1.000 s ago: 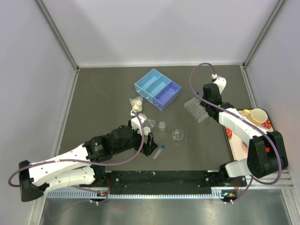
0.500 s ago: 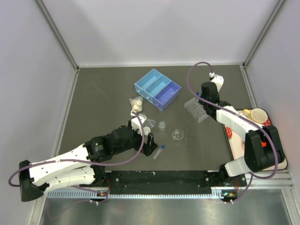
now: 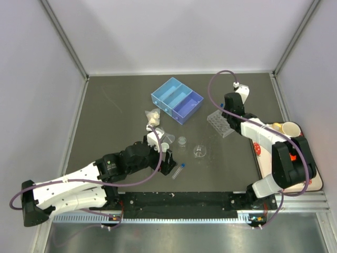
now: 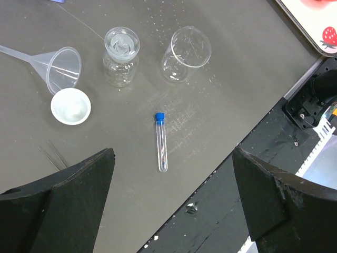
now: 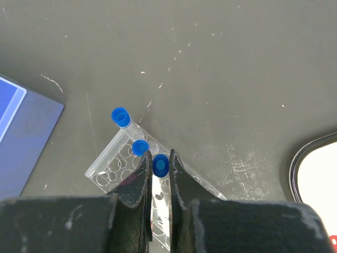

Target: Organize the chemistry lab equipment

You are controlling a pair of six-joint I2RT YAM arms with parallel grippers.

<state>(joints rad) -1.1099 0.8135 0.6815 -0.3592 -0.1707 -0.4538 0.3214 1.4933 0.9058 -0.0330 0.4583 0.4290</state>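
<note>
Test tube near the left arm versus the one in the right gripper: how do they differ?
The test tube near the left arm lies flat on the table; the held tube stands upright over the clear rack. The lying one is untouched below the open left gripper; the upright one is pinched in the right gripper. Both have blue caps.

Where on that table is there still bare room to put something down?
The widest bare patch runs from the left wall to the blue box. Another lies between the beaker, the tube rack and the tray. It is crowded mid-table: funnel, jar and test tube cluster by the left tool.
</note>
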